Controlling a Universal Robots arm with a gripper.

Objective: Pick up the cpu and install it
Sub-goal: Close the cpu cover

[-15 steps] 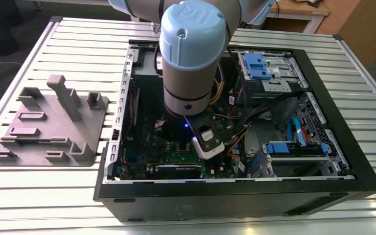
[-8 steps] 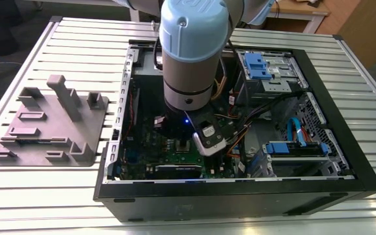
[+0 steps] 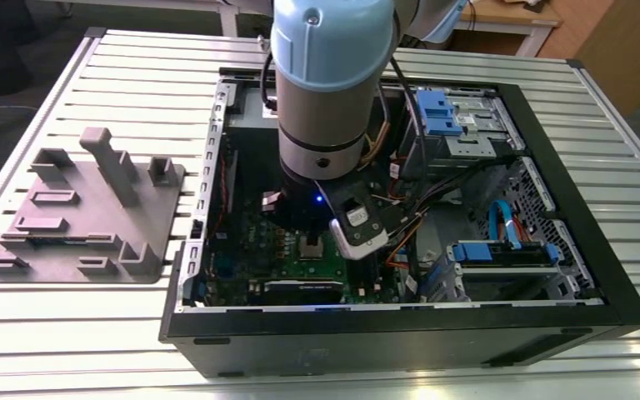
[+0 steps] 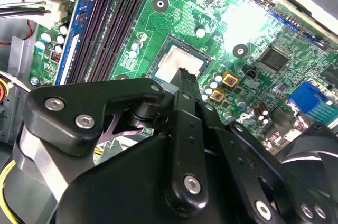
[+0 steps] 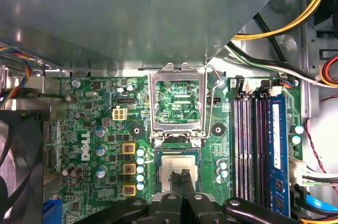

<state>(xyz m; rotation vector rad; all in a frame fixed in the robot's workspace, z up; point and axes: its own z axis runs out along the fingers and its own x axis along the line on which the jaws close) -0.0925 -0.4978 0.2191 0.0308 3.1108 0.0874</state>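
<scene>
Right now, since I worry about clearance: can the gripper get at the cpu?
Probably yes: the socket frame stands open, leaving the cpu uncovered, and the gripper hangs just over it.

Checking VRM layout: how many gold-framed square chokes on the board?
3, in one column beside the cpu: one choke nearest the socket frame, one midway, one nearest the gripper, which may hide more.

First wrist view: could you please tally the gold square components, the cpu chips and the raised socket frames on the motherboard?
gold square components: 3
cpu: 1
raised socket frame: 1
Total: 5
</scene>
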